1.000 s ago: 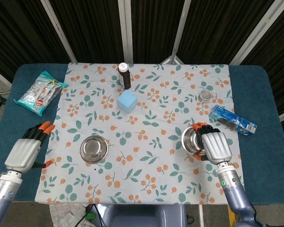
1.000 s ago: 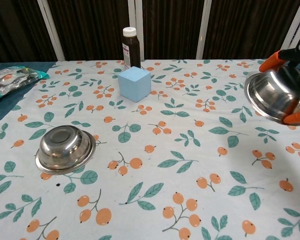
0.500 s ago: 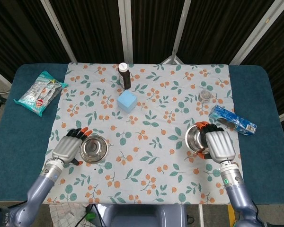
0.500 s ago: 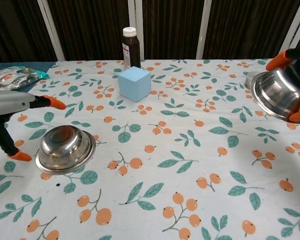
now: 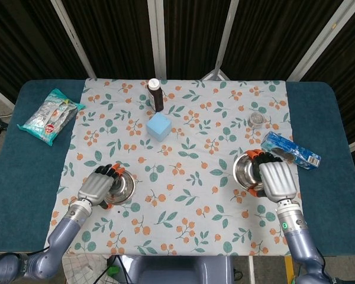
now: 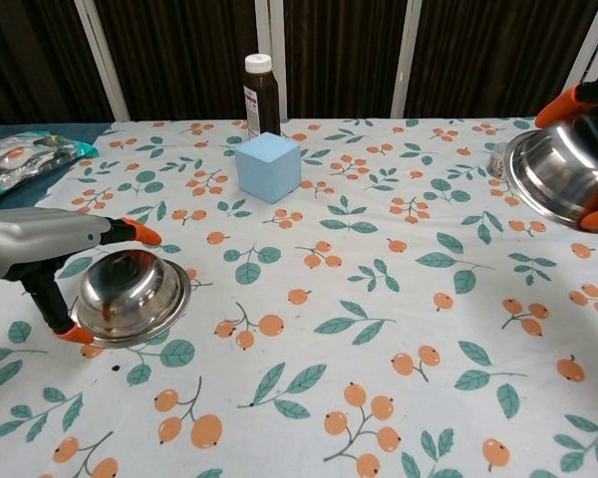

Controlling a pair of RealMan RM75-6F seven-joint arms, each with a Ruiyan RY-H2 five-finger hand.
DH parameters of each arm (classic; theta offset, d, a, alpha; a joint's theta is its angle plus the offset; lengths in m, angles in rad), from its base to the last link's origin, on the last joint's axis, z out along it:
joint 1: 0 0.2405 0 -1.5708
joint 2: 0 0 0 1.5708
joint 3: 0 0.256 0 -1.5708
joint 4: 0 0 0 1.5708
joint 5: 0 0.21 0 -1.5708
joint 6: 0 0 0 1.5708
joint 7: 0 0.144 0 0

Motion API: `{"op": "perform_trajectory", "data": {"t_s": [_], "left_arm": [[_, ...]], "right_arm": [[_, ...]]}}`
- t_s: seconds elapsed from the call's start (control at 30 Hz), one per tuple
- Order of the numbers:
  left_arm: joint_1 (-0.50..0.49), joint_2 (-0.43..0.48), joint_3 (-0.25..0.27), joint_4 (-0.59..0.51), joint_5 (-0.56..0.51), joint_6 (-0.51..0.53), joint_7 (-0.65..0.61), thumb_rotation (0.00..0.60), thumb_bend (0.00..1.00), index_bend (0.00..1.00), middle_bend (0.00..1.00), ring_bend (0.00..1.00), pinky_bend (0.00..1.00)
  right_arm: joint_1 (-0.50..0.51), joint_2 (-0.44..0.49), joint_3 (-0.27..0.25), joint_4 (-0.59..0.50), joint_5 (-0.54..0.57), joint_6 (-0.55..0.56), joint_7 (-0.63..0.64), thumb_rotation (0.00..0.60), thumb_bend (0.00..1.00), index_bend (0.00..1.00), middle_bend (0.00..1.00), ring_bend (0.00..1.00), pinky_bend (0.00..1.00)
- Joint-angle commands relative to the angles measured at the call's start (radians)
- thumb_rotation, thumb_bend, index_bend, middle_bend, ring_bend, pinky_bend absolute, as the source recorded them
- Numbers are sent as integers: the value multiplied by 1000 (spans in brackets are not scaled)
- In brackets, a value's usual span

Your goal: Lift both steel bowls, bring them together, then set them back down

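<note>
In the chest view the right hand is cut off by the frame's right edge; only orange fingertips above and below the raised steel bowl show, gripping its rim. The bowl hangs tilted in the air, its underside toward the camera. The head view shows what is missing there: the whole right hand from above, its back covering part of the bowl.

The left hand hides the left side of the other steel bowl in the head view, and contact cannot be judged from there. The chest view shows this hand with fingers spread wide around the bowl, one orange tip above its far rim and the thumb tip at its near-left rim. The bowl sits upside down on the floral tablecloth. Whether the fingers actually press the rim is unclear.

Only the head view shows the snack packet whole and the blue box; both views show a small round tin. The dark bottle stands behind the blue cube.
</note>
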Motion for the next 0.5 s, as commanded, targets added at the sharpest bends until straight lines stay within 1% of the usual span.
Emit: {"op": "perform_trajectory", "data": {"t_s": [0.03, 0.23, 0.4, 0.5], "left_arm": [[-5, -14, 3, 16, 4, 13, -6, 600, 0, 52, 0, 0, 127], [-20, -32, 5, 43, 14, -4, -37, 600, 0, 71, 0, 0, 128], [-36, -45, 12, 62, 3, -22, -45, 600, 0, 84, 1, 0, 128], [-45, -57, 12, 76, 6, -29, -55, 600, 0, 99, 18, 0, 147]], "right_arm": [[1, 3, 0, -2, 1, 2, -1, 600, 94, 349, 286, 433, 395], [4, 8, 0, -4, 5, 6, -1, 600, 93, 348, 286, 432, 395], [8, 11, 2, 1, 16, 5, 1, 600, 94, 348, 286, 432, 395], [11, 13, 1, 2, 21, 4, -1, 600, 94, 348, 286, 432, 395]]}}
